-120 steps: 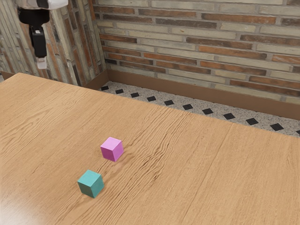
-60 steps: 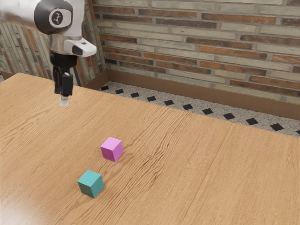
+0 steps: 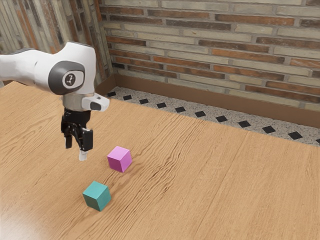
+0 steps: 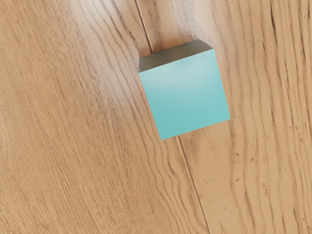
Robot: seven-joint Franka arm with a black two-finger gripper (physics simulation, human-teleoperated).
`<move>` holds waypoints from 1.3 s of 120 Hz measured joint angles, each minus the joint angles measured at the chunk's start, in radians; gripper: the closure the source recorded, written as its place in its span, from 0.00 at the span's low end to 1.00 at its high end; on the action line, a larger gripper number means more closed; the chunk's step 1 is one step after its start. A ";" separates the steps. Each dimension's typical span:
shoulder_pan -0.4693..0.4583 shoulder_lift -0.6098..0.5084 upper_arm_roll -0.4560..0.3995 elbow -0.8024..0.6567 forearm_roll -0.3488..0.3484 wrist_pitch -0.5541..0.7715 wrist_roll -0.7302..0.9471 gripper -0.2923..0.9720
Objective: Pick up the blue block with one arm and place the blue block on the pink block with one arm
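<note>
- Blue block [image 3: 96, 195], teal-looking, flat on the surface [image 3: 215, 190] at lower left of the exterior view; untouched, not yet lifted.
- Pink block [image 3: 119, 158] just up and right of it, near but apart, top bare.
- Pincer [image 3: 77, 150] released, nothing between the fingers, hanging above the surface left of the pink block and up-frame from the blue block.
- In the wrist view, blue block [image 4: 184, 92] below the hand, turned askew to the wood grain.
- Risk: closing on corners if the faces sit skewed to the fingers; likely twist or pop-out.
- Risk: off-centre descent; fingertip landing on the top, shoving the block.
- Risk: pink block close by; a careless carry or off-centre release could knock it or tip the stack.
</note>
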 joint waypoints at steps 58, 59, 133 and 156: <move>0.034 -0.025 -0.001 -0.242 -0.026 0.241 -0.205 0.23; 0.034 -0.025 -0.001 -0.246 -0.026 0.245 -0.207 0.23; 0.022 0.113 -0.039 -0.241 -0.022 0.401 -0.334 0.23; 0.015 0.177 -0.049 -0.221 -0.018 0.422 -0.356 0.23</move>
